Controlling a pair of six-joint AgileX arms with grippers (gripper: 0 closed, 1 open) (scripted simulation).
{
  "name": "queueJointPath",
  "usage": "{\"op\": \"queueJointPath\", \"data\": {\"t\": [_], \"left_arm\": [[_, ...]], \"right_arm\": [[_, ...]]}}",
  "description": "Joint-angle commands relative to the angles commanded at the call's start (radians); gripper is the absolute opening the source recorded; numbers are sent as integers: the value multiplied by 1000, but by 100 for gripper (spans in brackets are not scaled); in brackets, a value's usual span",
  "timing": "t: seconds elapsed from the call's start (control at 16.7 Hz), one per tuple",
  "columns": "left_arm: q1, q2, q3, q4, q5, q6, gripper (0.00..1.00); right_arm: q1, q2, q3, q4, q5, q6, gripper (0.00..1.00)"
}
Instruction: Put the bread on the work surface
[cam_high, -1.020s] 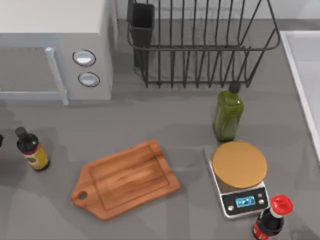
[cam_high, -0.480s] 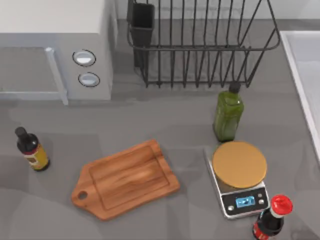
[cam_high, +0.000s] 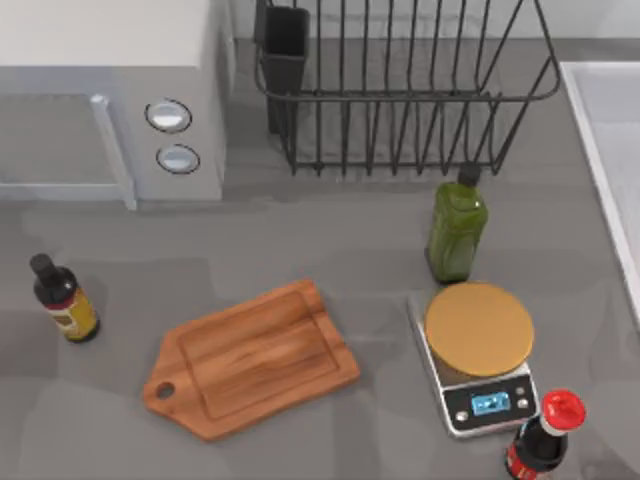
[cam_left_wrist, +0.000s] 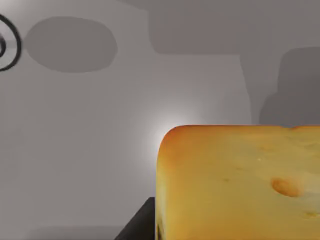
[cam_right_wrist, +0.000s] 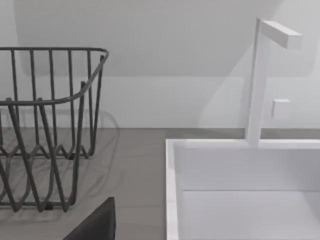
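The small golden-yellow rounded bread chunk with its browner crust (cam_left_wrist: 240, 185) sits hard up against the left wrist camera. One dark finger of our left gripper (cam_left_wrist: 142, 225) lies along its edge, and the grey countertop (cam_left_wrist: 75, 130) is well behind it. From that we judge that the left gripper is closed on the bread and carrying it clear of the surface. The far side of the hold is hidden.

The bread looks light, dry and somewhat springy: a firmer crust over a soft crumb with a few shallow pits. We expect it to dent rather than slip, so a gentle squeeze across its flatter sides, low on the crust, should hold it. A hard pinch could crush it or shed crumbs.

The paddle-shaped wooden cutting board with a handle hole (cam_high: 250, 358) lies open in the middle of the table. It looks like the likely place to set the bread down, and a low, level release there should keep the bread from rolling.

Our right gripper (cam_right_wrist: 95, 222) is parked near the black wire dish rack (cam_right_wrist: 45, 130) and the white sink (cam_right_wrist: 240, 190). We cannot tell whether it is open or closed.
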Motion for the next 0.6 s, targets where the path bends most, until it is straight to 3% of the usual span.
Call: {"op": "queueJointPath", "data": {"t": [0.3, 0.6], "left_arm": [[-52, -49, 5, -6, -7, -101, 0], [-235, -151, 34, -22, 8, -450, 0]], "right_arm": [[0, 0, 0, 0, 0, 0, 100], [0, 0, 0, 0, 0, 0, 100]]}}
